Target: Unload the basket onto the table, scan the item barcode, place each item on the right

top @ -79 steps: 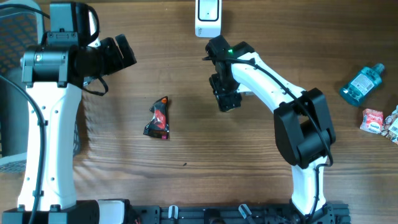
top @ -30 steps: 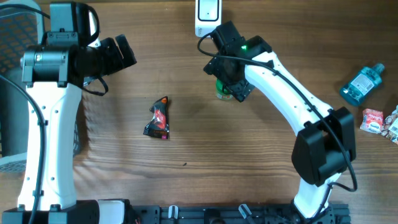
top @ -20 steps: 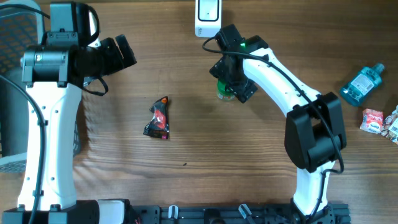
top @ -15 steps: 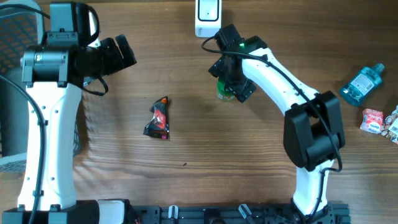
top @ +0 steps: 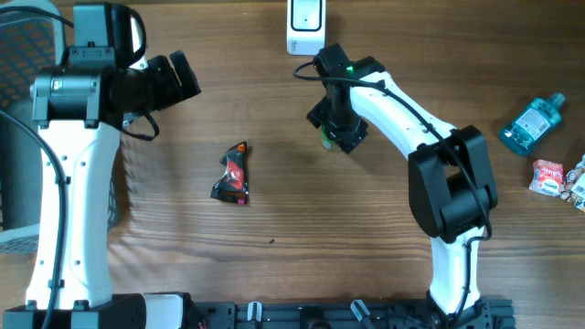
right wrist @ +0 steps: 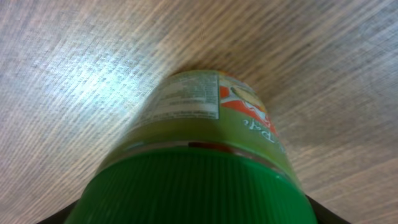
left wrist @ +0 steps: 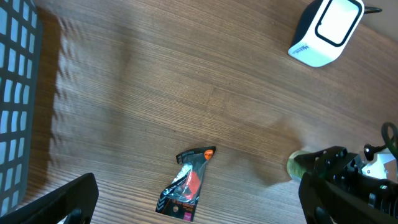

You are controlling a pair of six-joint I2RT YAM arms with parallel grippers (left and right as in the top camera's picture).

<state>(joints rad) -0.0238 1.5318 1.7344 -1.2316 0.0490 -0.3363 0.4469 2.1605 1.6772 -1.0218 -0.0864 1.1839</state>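
Your right gripper (top: 335,133) hung directly over a green-lidded jar (right wrist: 205,124) on the wooden table (top: 302,247), just in front of the white scanner (top: 304,26) at the far edge. From overhead the gripper hid nearly all of the jar, and only a sliver of green showed at its near edge. The right wrist camera looked down on the ribbed green lid and a pale label with small print and a red-and-orange patch. The jar filled most of that view, with dark fingertips just visible at the two bottom corners, one on either side of the lid. Whether those fingers had clamped on the jar or merely straddled it, you could not tell from any view. The jar stood lid up, near the scanner but apart from it.

Your left gripper (top: 175,77) hung high at the left of the table, jaws spread wide, gripping nothing. Its camera took in the scanner at top right and the jar's pale green lower end at right, with the right gripper's black body against it. It also showed a crumpled black-and-red snack packet (top: 231,175) lying alone on the wood, well apart from the jar. A grey wire basket (top: 23,55) sat at the table's left edge. At the far right a blue bottle (top: 532,123) lay on its side, with some small packets (top: 551,175) near it.
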